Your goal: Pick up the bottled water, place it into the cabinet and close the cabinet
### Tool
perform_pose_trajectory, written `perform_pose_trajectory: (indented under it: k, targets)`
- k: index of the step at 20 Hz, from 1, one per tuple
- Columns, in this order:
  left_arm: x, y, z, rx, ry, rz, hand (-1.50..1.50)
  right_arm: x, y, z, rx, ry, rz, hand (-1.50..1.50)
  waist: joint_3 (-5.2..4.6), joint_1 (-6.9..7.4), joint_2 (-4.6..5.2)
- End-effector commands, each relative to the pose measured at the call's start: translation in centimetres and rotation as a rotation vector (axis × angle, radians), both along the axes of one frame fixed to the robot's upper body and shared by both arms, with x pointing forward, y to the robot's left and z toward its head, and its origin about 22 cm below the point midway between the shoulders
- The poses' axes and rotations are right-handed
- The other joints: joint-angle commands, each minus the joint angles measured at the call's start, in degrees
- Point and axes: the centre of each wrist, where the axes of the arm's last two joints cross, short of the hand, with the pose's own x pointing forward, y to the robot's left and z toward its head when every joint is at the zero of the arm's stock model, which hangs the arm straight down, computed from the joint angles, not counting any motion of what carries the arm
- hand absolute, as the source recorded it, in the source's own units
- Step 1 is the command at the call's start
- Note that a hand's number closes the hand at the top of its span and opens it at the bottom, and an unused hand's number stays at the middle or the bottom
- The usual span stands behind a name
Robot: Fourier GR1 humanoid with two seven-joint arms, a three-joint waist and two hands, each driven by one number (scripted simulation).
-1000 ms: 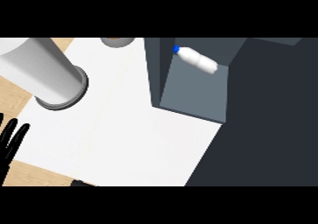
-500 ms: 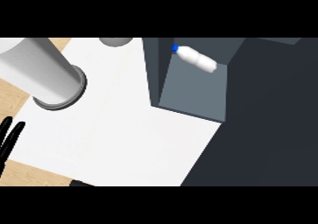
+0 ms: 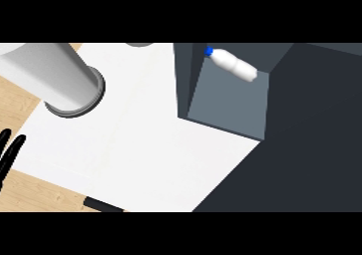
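The water bottle [image 3: 233, 64], white with a blue cap, lies on its side inside the open grey cabinet [image 3: 229, 102] at the upper right of the head view. No hand is near it. My left hand [image 3: 4, 158] shows at the left edge with straight black fingers pointing up, holding nothing. The right hand is out of view.
A large grey cylinder [image 3: 49, 74] stands on the white counter top [image 3: 146, 149] at the upper left. A dark panel [image 3: 308, 159] fills the right side. Wood surface [image 3: 14, 104] shows along the left edge, and a small black piece [image 3: 102, 204] sits at the bottom.
My left hand has slid further left and slightly up toward the view's edge. The bottle and cabinet have shifted slightly right in the view.
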Motion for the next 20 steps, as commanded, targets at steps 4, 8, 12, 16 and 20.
perform_pose_trajectory:
  k: [4, 8, 12, 16, 20]
  targets:
    - [0.3, 0.5, 0.4, 0.006, -0.01, -0.003, -1.5, 1.0, 1.8, -0.8, 0.053, 0.091, -0.05, 1.5, 0.3, 0.03, 0.13]
    - [0.5, 0.7, 0.3, 0.01, -0.006, -0.013, -1.5, 2.7, 1.4, 0.0, -0.042, -0.005, -0.107, 1.5, 0.12, 0.12, -0.12]
    - [0.4, 0.5, -0.1, 0.0, 0.003, -0.012, -1.5, 4.9, 1.9, -0.1, -0.133, -0.022, -0.141, 1.5, 0.26, 0.1, -0.31]
    - [0.4, 0.8, 0.0, 0.004, 0.014, -0.011, -1.5, 7.0, 2.9, -0.1, -0.185, -0.011, -0.174, 1.5, 0.43, 0.2, -0.85]
    - [0.5, 1.0, 0.1, -0.004, 0.007, -0.006, -1.5, 10.0, 4.2, -0.3, -0.204, 0.026, -0.213, 1.5, 0.63, -0.04, -0.98]
